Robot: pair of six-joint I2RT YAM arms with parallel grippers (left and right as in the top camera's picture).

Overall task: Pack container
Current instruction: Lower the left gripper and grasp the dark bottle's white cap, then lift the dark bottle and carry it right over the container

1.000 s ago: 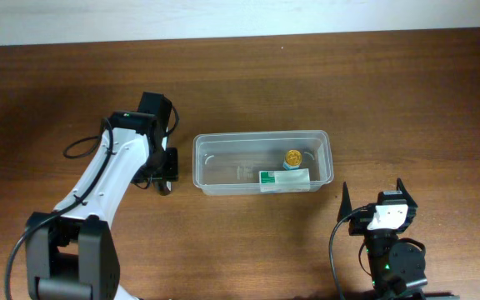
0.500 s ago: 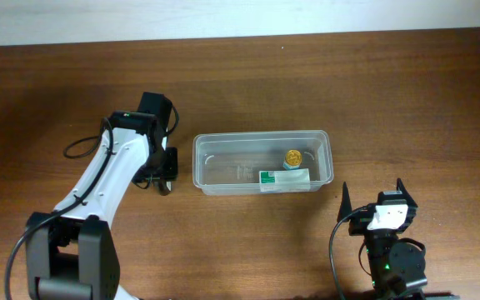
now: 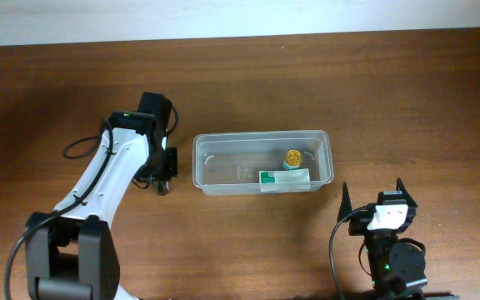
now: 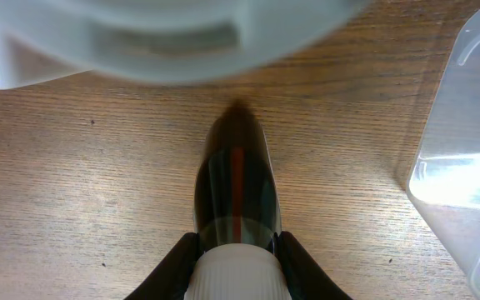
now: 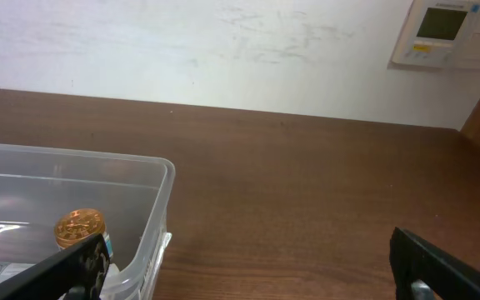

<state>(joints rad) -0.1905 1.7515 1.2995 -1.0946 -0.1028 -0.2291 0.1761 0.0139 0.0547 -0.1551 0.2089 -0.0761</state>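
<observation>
**Bottle clamped on the left, tub mid-worktop**

You've got the container (image 3: pixel 262 162) roughly in the middle of the worktop (image 3: pixel 407 92), upright, open on top, with its long sides parallel to the far edge. Two things sit in its right half. One is a small bottle with a gold cap (image 3: pixel 293 157). The other is a green-and-white box (image 3: pixel 284 177) lying flat along the wall nearest the near edge, just beside the bottle.

Your left fingers (image 4: pixel 305 273) are closed on a dark bottle (image 4: pixel 236 187), one finger on each side of its white cap. The bottle's body points away from the wrist camera down toward the wood. I can't tell whether it rests on the worktop or hangs just above it. From overhead, that grip is just off the container's left end. The wrist view shows the tub's rounded corner at the right, with bare wood between it and the bottle.

Your right fingers (image 5: pixel 82 260) are spread wide with nothing between them, back by the near edge toward the right corner. Their camera looks over the tub's right end, with the gold cap showing through the wall. A white wall panel (image 5: pixel 447 33) sits up top right.
</observation>
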